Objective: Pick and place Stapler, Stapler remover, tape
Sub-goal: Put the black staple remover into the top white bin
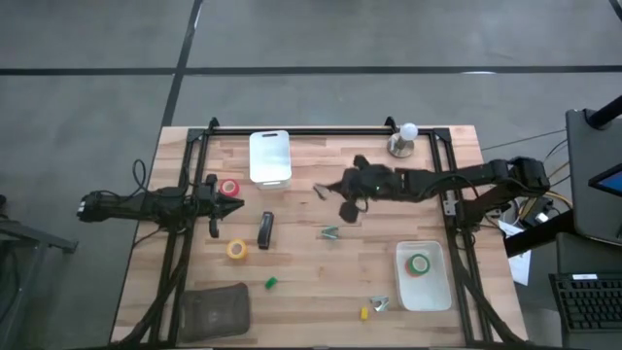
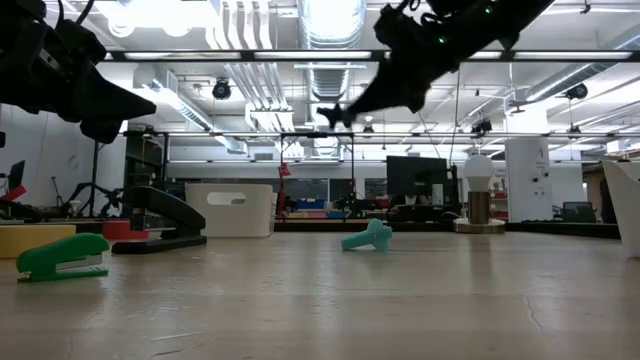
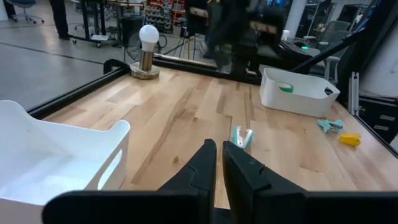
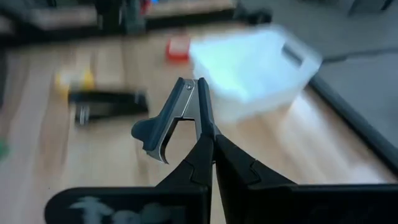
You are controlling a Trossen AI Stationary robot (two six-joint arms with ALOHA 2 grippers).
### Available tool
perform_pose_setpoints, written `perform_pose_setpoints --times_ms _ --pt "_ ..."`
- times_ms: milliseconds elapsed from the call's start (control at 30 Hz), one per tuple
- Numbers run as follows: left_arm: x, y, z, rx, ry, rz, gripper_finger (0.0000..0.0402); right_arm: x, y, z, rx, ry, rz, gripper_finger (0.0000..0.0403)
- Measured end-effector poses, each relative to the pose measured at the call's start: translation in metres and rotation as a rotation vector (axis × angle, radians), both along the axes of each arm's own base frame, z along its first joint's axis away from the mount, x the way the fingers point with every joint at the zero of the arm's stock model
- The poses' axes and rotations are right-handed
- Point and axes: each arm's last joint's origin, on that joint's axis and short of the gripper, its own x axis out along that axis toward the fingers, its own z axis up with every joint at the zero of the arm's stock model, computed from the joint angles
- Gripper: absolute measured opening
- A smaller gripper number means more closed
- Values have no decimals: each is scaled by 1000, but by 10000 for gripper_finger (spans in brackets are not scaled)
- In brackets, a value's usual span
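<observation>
High view: bare wooden table (image 1: 301, 258), probably workshop.

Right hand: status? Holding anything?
Right hand shut on staple remover, raised over table centre. Left hand shut, empty, beside red tape. Stapler still on table. Nothing in the way.

A white bin (image 1: 270, 157), a lamp (image 1: 401, 139) and a grey cloth (image 1: 215, 310) sit on the wooden table (image 1: 311, 282).
</observation>
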Motion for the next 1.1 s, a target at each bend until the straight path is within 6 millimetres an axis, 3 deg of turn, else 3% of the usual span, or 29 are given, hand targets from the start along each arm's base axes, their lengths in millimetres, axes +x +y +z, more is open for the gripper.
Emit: perform_pose_setpoints --times_ms 167,300,700,900,1100 --pt "0 0 0 0 0 0 32 7 -11 7 -10 -132 -34 8" --pt "0 0 0 0 0 0 32 25 -19 -4 -13 -180 -40 8" --pt "0 0 0 0 1 1 32 107 -79 -22 -23 -61 -146 8" --pt "0 0 0 0 1 0 32 136 -113 -39 5 40 -198 8" --pt "0 0 0 0 2 0 32 156 -129 -52 15 110 -206 8"
